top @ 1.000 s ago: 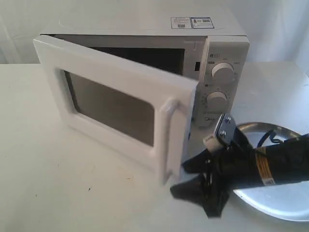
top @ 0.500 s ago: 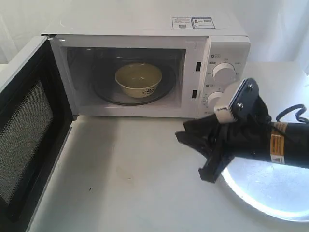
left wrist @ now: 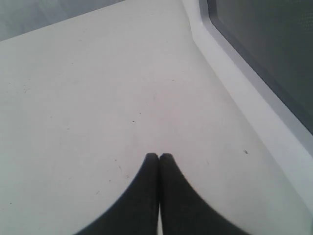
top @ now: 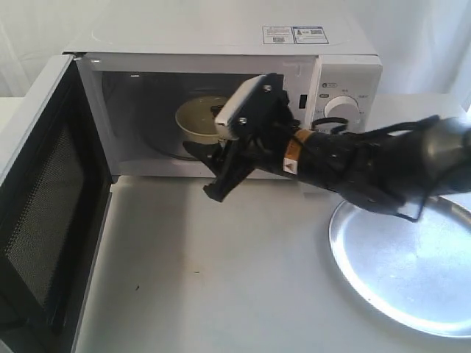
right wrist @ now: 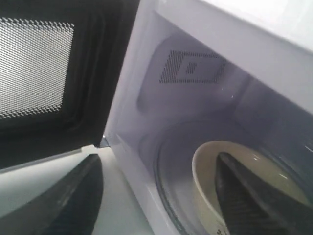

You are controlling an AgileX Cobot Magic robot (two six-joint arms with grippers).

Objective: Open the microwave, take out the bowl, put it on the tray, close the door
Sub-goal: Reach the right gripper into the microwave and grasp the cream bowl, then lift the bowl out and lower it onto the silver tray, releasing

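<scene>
**Markings.** The microwave (top: 221,40) carries two rectangular stickers (top: 293,34) on its top, near the front edge. Their print is too small to read, as are the marks around the upper knob (top: 340,109). The right arm has an orange-yellow label (top: 293,157) near its wrist, also illegible.

**Edges and room.** The door (top: 40,213) stands wide open on the left hinge side, with its inner face turned towards the cavity. The full cavity opening is exposed. The right gripper (top: 210,169) is at the cavity mouth with its jaws apart. In the right wrist view one finger lies over the inside of the bowl (top: 197,118) and the other sits outside the front sill, above the table (top: 221,287). Contact with the bowl cannot be confirmed. The bowl sits inside the microwave on the round glass turntable (right wrist: 168,156). The tray (top: 405,272) lies on the table to the right, in front of the control panel and well apart from the bowl, with the right arm passing over its far rim. A broad stretch of table lies between door and tray. The left gripper (left wrist: 159,156) hovers over the table beside the door's outer face, its fingertips pressed together and holding nothing.

**Materials.** The microwave casing is smooth white. The door's inner face is black perforated mesh (right wrist: 34,63). The cavity wall has a perforated vent (right wrist: 190,66). The bowl is cream, round and plain-rimmed. The tray is shiny metal with a shallow rim
</scene>
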